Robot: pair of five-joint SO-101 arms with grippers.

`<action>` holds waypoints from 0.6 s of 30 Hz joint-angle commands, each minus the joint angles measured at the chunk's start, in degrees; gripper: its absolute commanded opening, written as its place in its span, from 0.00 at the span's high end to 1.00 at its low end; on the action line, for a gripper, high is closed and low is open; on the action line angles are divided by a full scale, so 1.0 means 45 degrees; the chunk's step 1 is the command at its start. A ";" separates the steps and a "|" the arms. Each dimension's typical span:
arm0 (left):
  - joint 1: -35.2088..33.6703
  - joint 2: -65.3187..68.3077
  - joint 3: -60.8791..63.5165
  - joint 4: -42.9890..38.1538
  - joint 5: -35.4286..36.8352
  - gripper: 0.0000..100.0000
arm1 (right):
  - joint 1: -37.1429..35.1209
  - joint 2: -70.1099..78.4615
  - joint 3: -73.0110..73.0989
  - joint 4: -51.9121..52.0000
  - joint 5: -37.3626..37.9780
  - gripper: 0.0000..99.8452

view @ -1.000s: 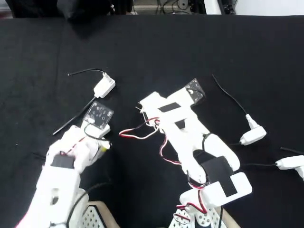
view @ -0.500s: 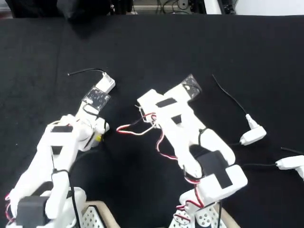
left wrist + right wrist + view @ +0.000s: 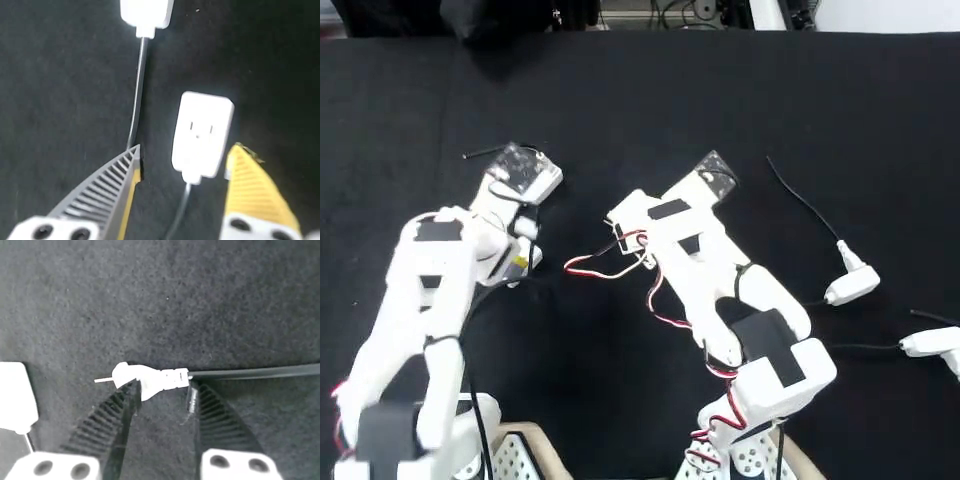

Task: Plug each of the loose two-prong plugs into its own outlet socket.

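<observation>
A white outlet socket lies face up on the black cloth between the fingers of my left gripper, which is open around it. In the high view that gripper covers most of the socket. Beyond it lies another white piece with a cable. My right gripper is open, its fingers straddling a small white two-prong plug that lies flat with its cable trailing away. In the high view this gripper hides the plug.
Two more white plugs with thin black cables lie at the right of the table. A white block shows at the right wrist view's edge. Red and white wires hang between the arms.
My left arm has stretched toward the table's far side, bringing its gripper over the socket. The right gripper has stayed in about the same place.
</observation>
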 commanded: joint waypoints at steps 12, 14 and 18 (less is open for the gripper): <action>0.2002 0.0352 0.1788 -0.2657 0.1387 0.70 | 0.0684 0.0049 -0.0225 0.0801 0.0449 0.83; 0.1319 0.1856 0.0479 -0.2325 0.1348 0.70 | 0.0684 0.0049 -0.0244 0.0801 0.0410 0.83; 0.0537 0.4728 -0.1768 -0.1446 0.1328 0.70 | 0.0703 0.0049 -0.0264 0.0801 0.0352 0.83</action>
